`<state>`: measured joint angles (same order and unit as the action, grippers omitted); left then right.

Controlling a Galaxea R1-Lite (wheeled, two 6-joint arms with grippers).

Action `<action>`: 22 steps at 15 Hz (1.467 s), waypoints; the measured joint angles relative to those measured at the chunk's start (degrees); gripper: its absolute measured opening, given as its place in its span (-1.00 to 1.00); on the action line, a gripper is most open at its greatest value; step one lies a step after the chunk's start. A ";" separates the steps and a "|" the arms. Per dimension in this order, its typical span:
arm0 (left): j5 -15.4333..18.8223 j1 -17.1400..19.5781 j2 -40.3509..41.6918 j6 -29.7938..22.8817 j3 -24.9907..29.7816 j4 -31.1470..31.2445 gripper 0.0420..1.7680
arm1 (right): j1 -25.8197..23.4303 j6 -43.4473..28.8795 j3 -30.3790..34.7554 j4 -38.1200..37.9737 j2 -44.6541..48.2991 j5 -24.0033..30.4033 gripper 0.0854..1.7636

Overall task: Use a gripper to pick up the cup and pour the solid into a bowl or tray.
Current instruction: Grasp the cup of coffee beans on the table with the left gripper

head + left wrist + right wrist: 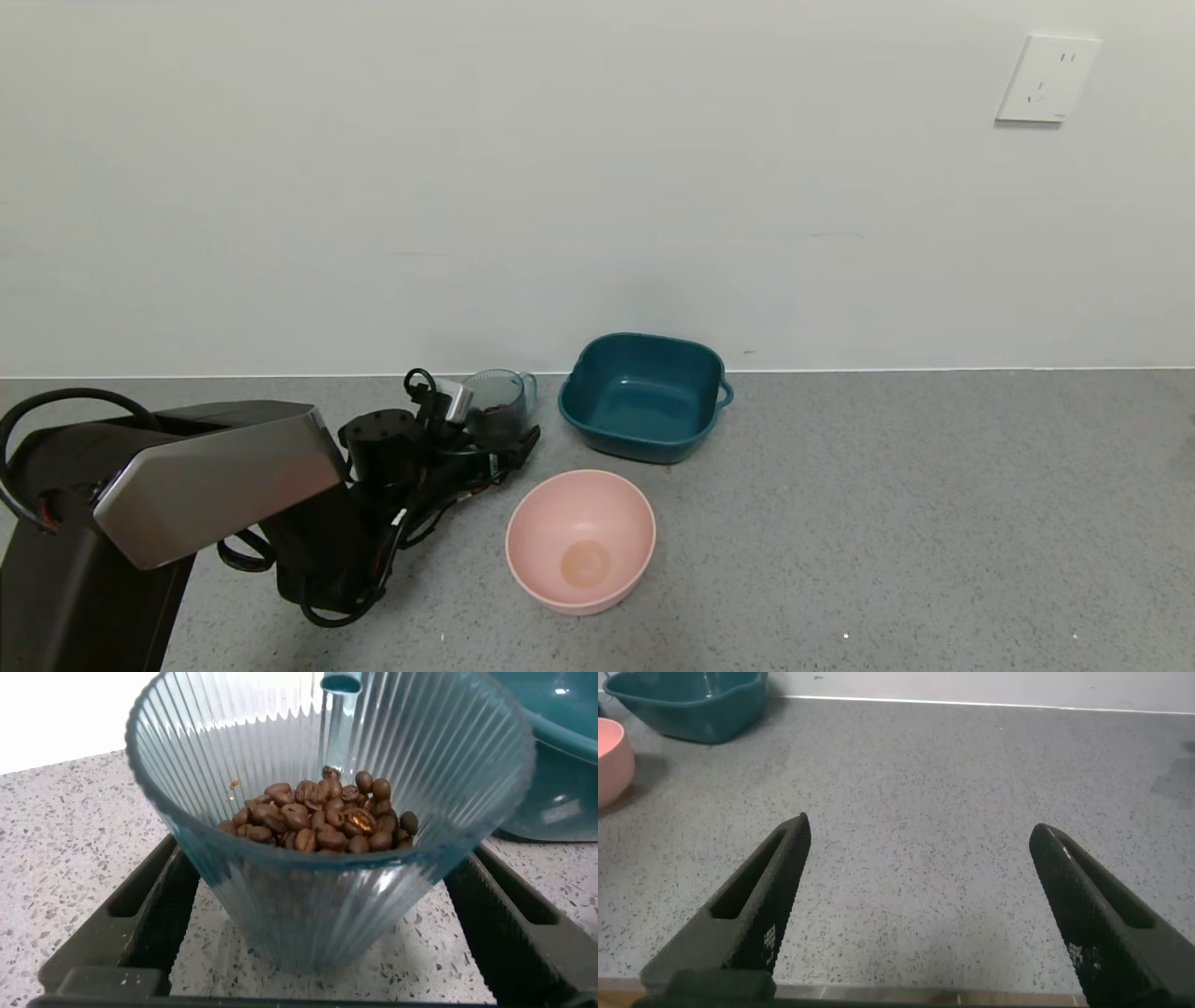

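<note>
Left pincer (504, 431) spread around cup (327, 812) of beans (322, 819) — teal basin (644, 397) just beside, apart.

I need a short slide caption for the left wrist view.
Left gripper straddling the ribbed cup of coffee beans, teal basin behind.

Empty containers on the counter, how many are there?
2. The dark teal squarish plastic basin sits by the wall; the round pink plastic bowl sits nearer the robot. The ribbed blue-grey plastic cup, between the left gripper's jaws, holds brown coffee beans.
</note>
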<state>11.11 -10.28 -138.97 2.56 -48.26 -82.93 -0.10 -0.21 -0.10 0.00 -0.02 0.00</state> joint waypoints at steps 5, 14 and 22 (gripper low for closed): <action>-0.20 0.05 -0.59 -0.04 -0.61 -0.17 0.68 | 0.00 0.00 0.00 0.00 0.00 0.00 0.94; -0.24 0.09 -0.41 -1.02 -0.68 0.18 0.45 | 0.00 0.00 0.00 0.00 0.02 0.00 0.94; -0.88 0.11 2.39 -1.00 0.56 1.43 0.44 | 0.00 0.02 0.00 0.00 0.00 0.00 0.94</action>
<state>10.23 -10.17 -136.58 1.56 -47.70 -81.51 -0.10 -0.18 -0.10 0.00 -0.02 0.00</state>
